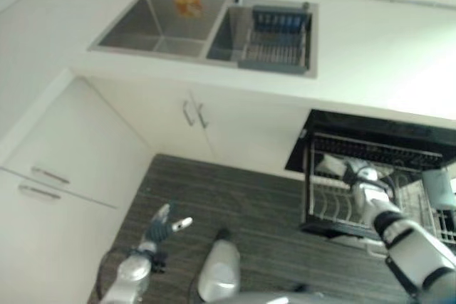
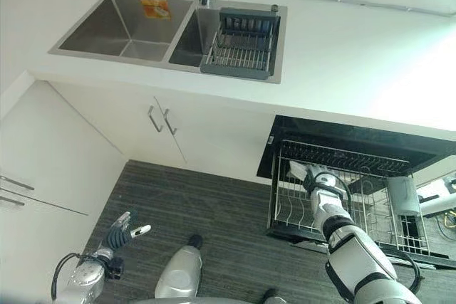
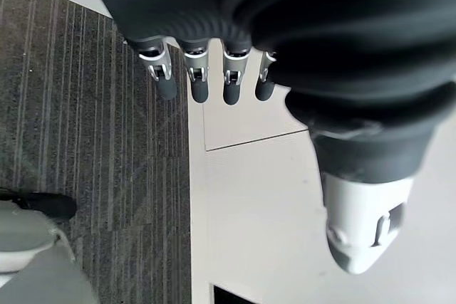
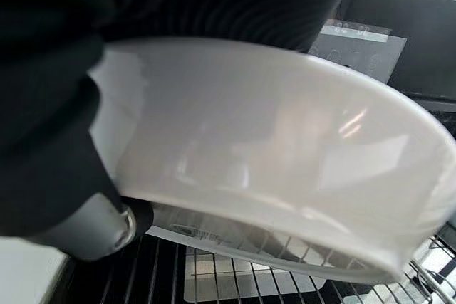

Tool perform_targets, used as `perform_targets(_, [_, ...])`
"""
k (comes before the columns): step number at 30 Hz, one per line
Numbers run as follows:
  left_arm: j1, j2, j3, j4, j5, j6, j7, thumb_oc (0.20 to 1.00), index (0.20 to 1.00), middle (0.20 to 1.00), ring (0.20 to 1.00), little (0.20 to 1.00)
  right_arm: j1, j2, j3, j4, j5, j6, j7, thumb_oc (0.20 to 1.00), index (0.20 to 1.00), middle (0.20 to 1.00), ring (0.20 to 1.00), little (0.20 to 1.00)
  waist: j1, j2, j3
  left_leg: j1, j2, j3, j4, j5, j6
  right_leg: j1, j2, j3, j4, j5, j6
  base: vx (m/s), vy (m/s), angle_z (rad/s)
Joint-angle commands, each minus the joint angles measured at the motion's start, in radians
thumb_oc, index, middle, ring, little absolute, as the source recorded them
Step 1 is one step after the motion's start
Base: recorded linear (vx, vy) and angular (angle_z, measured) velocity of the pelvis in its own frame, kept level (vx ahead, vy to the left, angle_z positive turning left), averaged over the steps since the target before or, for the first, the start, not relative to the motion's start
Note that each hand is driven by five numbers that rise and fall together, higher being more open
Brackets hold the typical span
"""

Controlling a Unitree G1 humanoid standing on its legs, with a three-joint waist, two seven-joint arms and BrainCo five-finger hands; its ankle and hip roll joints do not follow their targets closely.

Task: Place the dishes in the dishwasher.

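A: Nearest, low on the robot's left: what is the left hand (image 2: 120, 235) doing?

B: It hangs idle over the dark striped floor (image 2: 221, 211), well apart from the work. In its wrist view the fingers (image 3: 196, 80) are straight and released, holding nothing.

A: And the right hand (image 2: 322, 184)?

B: It reaches into the pulled-out dishwasher rack (image 2: 285, 197). The right wrist view shows a white bowl (image 4: 285, 154) close against the dark cover, with a thumb tip beneath its rim; the hand is judged to be grasping the bowl. The bowl sits just above the rack wires, not yet set down.

A: Which step is this, then?

B: Placement of the bowl in the rack. The next move likely calls for lowering it between the wires, tilted so it stands, then letting go.

A: What does the rack hold?

B: A pale cup-like vessel (image 2: 402, 196) stands toward its right side; the left tines look bare. Whether other dishes lie deeper cannot be told.

A: Farthest away?

B: On the white surface (image 2: 356, 55), a double sink (image 2: 121, 30); its right basin carries a wire drainer basket (image 2: 242, 48), apparently empty.
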Motion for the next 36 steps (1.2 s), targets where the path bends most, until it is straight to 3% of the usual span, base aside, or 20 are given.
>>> perform_targets(1, [-0.03, 0.087, -0.052, -0.09, -0.019, -0.076, 0.019, 1.0, 1.0, 1.0, 1.0, 1.0, -0.095, -0.076, -0.012, 0.004, 0.036, 0.035, -0.042, 0.2, 0.2, 0.2, 0.2, 0.2, 0.032, -0.007, -0.027, -0.074, 0.042, 0.027, 0.019, 0.004, -0.003, -0.029, -0.115, 0.042, 0.049, 0.005, 0.097, -0.27, -0.086, 0.1])
perform_targets(10, [-0.095, 0.105, -0.057, -0.104, -0.083, -0.108, 0.043, 1.0, 1.0, 1.0, 1.0, 1.0, -0.186, -0.166, 0.003, 0.073, 0.094, 0.095, -0.031, 0.2, 0.2, 0.2, 0.2, 0.2, 0.028, 0.031, 0.051, -0.143, 0.017, 0.031, 0.019, 0.009, 0.0, -0.099, -0.134, 0.044, 0.049, 0.021, 0.098, -0.19, -0.03, 0.05])
perform_targets(17, [-0.125, 0.113, -0.068, -0.117, -0.109, -0.103, 0.046, 1.0, 1.0, 1.0, 1.0, 1.0, -0.195, -0.152, 0.005, 0.091, 0.127, 0.134, -0.01, 0.2, 0.2, 0.2, 0.2, 0.2, 0.02, 0.058, 0.068, -0.164, 0.003, 0.034, 0.019, 0.009, 0.004, -0.132, -0.148, 0.05, 0.049, 0.028, 0.1, -0.09, -0.012, 0.01])
perform_targets(22, [-0.121, 0.107, -0.065, -0.125, -0.112, -0.106, 0.039, 1.0, 1.0, 1.0, 1.0, 1.0, -0.185, -0.144, 0.0, 0.097, 0.142, 0.125, -0.013, 0.2, 0.2, 0.2, 0.2, 0.2, 0.026, 0.065, 0.07, -0.165, -0.008, 0.026, 0.019, 0.003, 0.006, -0.129, -0.151, 0.043, 0.049, 0.025, 0.1, -0.01, 0.003, 0.02])
perform_targets(23, [-0.121, 0.107, -0.063, -0.123, -0.115, -0.112, 0.036, 1.0, 1.0, 1.0, 1.0, 1.0, -0.183, -0.146, -0.005, 0.097, 0.137, 0.125, 0.002, 0.551, 0.551, 0.551, 0.551, 0.551, 0.028, 0.064, 0.069, -0.168, -0.012, 0.024, 0.019, 0.002, 0.007, -0.131, -0.151, 0.042, 0.049, 0.024, 0.099, 0.0, 0.0, 0.0])
perform_targets(24, [-0.121, 0.109, -0.061, -0.123, -0.118, -0.113, 0.034, 1.0, 1.0, 1.0, 1.0, 1.0, -0.179, -0.147, -0.004, 0.096, 0.142, 0.125, 0.004, 1.0, 1.0, 1.0, 1.0, 1.0, 0.028, 0.061, 0.07, -0.168, -0.011, 0.024, 0.019, 0.002, 0.007, -0.131, -0.15, 0.042, 0.049, 0.024, 0.1, 0.0, 0.0, 0.0])
perform_targets(36, [-0.13, 0.128, -0.048, -0.135, -0.083, -0.097, 0.022, 1.0, 1.0, 1.0, 1.0, 1.0, -0.16, -0.124, -0.028, 0.068, 0.213, 0.09, 0.0, 1.0, 1.0, 1.0, 1.0, 1.0, 0.024, -0.017, 0.053, -0.133, 0.019, 0.041, 0.019, -0.018, 0.008, -0.11, -0.111, 0.055, 0.049, 0.022, 0.095, 0.04, -0.031, 0.04])
